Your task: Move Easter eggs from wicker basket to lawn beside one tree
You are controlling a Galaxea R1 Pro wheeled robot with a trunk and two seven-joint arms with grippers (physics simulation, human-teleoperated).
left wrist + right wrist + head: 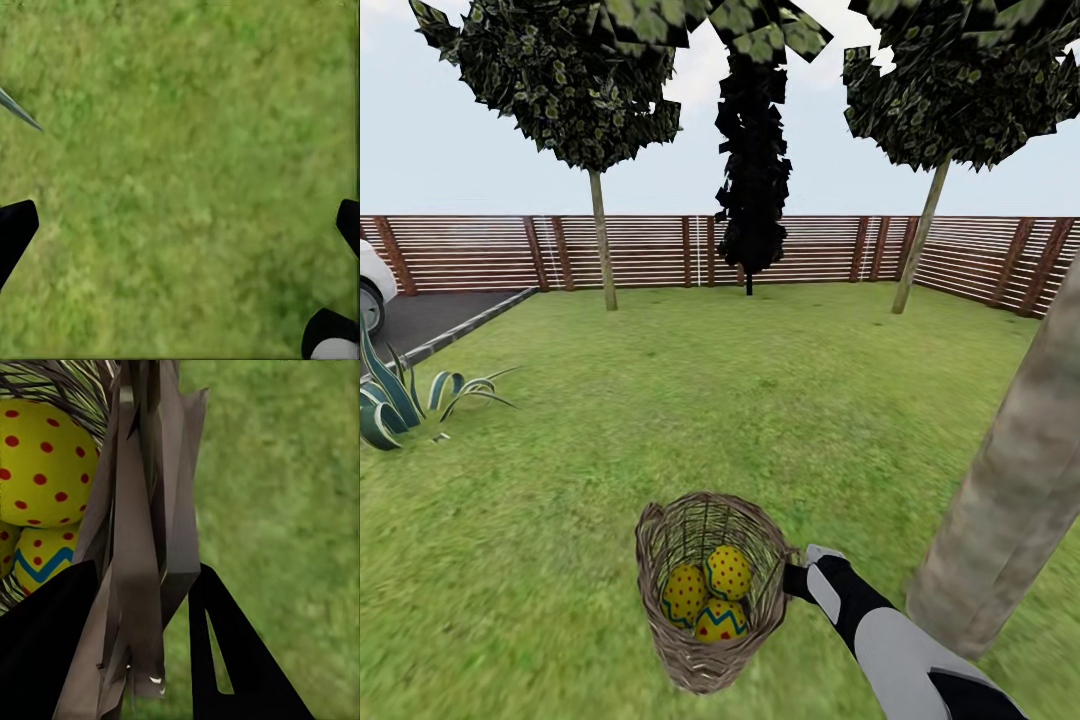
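The head view looks forward and down across the lawn (660,420) to the fence (640,250). The left wrist view faces straight down at grass. The right wrist view sits close against the basket (142,510) rim, sharing basket and eggs (45,465) with the head view.

The right arm, grey-white shelled with black joints, enters the head view from 5 o'clock and reaches toward 10 o'clock, ending in the black right pincer (792,578) at the rim of the round brown woven wicker basket (660,620). In the right wrist view its two black fingers (240,660) close on either side of that rim. The left pincer (180,232) hangs with its black fingertips spread wide apart.
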